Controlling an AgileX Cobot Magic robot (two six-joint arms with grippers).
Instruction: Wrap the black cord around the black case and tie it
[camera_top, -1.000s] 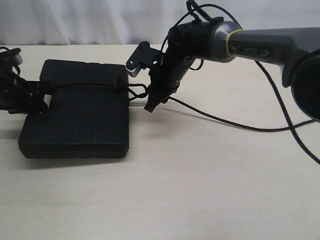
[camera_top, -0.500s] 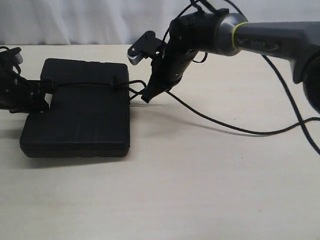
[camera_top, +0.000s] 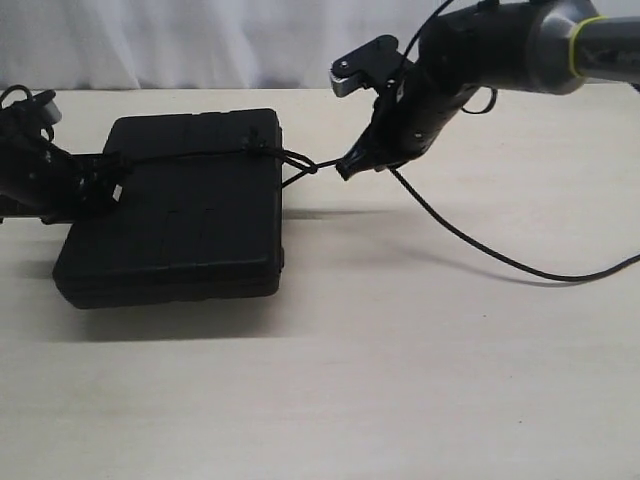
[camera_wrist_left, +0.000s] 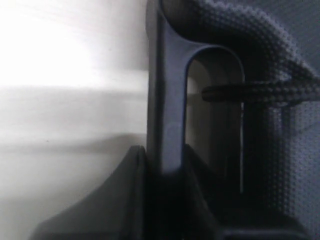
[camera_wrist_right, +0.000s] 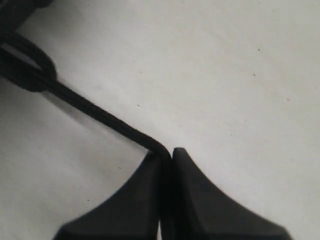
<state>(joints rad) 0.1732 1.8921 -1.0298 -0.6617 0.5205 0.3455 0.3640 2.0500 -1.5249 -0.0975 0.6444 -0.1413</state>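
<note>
Exterior view, left to right. At the left edge the left gripper (camera_top: 98, 186) reached in low over the table (camera_top: 400, 380), a pale, matte, wood-toned surface with faint grain. In the left wrist view its two dark jaws stood narrowly set on either side of the handle bar of the black case (camera_wrist_left: 167, 100), gripping it, with the bright table blurred beyond.

The black case (camera_top: 170, 230) lay flat on the left part of the table with its long side running away from the camera. It cast a soft shadow along its near edge.

The black cord (camera_top: 180, 157) ran taut across the far part of the lid from the handle side. In the left wrist view it passed through the handle slot (camera_wrist_left: 250, 92). It left the case at the right edge and met a small knot and loop just beside that edge.

Right of the knot, the right gripper (camera_top: 350, 168) hung tilted above the table, apart from the case. In the right wrist view its jaws (camera_wrist_right: 166, 152) were pressed together on the cord (camera_wrist_right: 100, 112), which rose straight from the loop to the tips. The free length trailed in a slack curve over the table to the right edge.

Behind the table hung a white curtain (camera_top: 200, 40) in soft folds.
</note>
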